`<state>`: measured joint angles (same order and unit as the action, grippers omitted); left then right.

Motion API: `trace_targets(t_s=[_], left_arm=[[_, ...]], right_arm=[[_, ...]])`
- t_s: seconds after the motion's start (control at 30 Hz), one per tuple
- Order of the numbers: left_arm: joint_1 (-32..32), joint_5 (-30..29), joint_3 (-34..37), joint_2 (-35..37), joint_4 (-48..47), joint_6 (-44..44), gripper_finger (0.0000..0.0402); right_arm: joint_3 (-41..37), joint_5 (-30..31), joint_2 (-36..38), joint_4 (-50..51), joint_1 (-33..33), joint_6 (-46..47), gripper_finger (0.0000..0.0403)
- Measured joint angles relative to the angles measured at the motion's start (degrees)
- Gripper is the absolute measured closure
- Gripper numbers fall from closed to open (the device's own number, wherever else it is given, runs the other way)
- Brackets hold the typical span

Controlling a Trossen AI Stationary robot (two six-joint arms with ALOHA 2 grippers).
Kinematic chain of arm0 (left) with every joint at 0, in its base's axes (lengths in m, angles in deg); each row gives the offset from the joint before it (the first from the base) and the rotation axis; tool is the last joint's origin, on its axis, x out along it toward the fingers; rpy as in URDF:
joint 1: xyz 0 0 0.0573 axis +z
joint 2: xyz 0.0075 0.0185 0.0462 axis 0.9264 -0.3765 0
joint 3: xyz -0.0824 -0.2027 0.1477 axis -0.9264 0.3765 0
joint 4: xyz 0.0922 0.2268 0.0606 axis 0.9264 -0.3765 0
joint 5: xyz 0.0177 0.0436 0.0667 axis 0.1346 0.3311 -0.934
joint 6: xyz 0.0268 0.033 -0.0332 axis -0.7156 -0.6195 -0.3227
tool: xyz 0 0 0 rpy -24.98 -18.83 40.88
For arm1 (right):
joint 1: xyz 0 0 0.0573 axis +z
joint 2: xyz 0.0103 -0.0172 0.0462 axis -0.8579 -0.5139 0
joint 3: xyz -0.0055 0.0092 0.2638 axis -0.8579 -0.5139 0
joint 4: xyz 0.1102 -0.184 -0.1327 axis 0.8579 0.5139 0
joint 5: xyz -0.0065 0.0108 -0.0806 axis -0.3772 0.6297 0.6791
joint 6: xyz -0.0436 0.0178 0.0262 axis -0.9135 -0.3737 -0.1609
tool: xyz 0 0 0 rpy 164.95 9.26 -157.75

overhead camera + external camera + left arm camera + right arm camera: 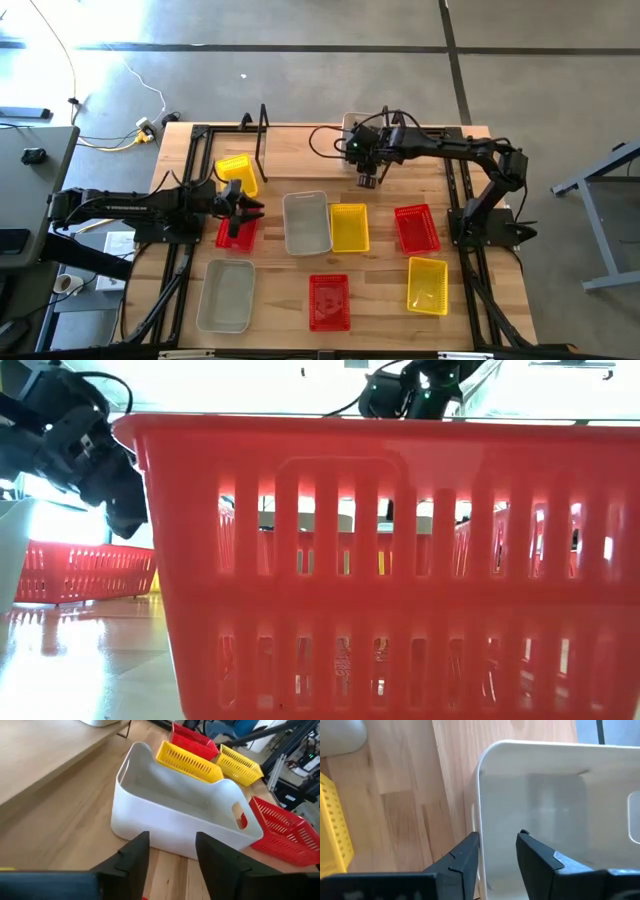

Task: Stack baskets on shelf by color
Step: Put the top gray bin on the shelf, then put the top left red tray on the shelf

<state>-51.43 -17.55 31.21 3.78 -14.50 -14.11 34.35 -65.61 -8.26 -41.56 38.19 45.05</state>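
Red, yellow and grey-white baskets lie scattered on the table. My left gripper (171,847) is open and hovers over a red basket (237,233) at the table's left. It points toward a grey-white basket (180,810) at the middle, and a yellow basket (237,172) sits just beyond it. My right gripper (497,845) is open at the far edge, above another grey-white basket (555,815), whose near wall (478,820) runs between the fingers. The shelf's black upright loop (262,138) stands far left. My right gripper comes from above at the grey-white basket's near wall (478,870), with one finger (465,852) outside it and the other (535,855) over the inside. I cannot tell whether either finger touches the wall.
More baskets lie on the near half: yellow (349,227), red (416,228), yellow (427,285), red (329,301), which fills the low view, and grey-white (226,295). Black arm frames run along both table sides. Bare wood lies between the far basket and the middle row.
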Motion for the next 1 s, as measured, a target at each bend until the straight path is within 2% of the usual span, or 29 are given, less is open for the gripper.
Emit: trace_targets(t_s=[0.17,0.47,0.77,1.0], left_arm=[[0.0,0.0,-4.9,0.0,-8.6,-4.0,0.0224],[0.0,0.0,-13.5,0.0,-25.2,-6.9,0.0229],[0.0,0.0,-20.3,-0.1,-33.0,4.2,0.0240],[0.0,0.4,-27.1,-0.3,-39.9,8.6,0.0245]], right_arm=[[1.8,0.0,0.0,1.2,0.0,1.2,0.0283],[5.9,1.8,0.0,5.5,0.0,1.3,0.0283],[8.3,1.5,0.0,7.5,0.0,2.2,0.0283],[8.3,1.4,0.0,8.9,0.0,2.8,0.0283]])
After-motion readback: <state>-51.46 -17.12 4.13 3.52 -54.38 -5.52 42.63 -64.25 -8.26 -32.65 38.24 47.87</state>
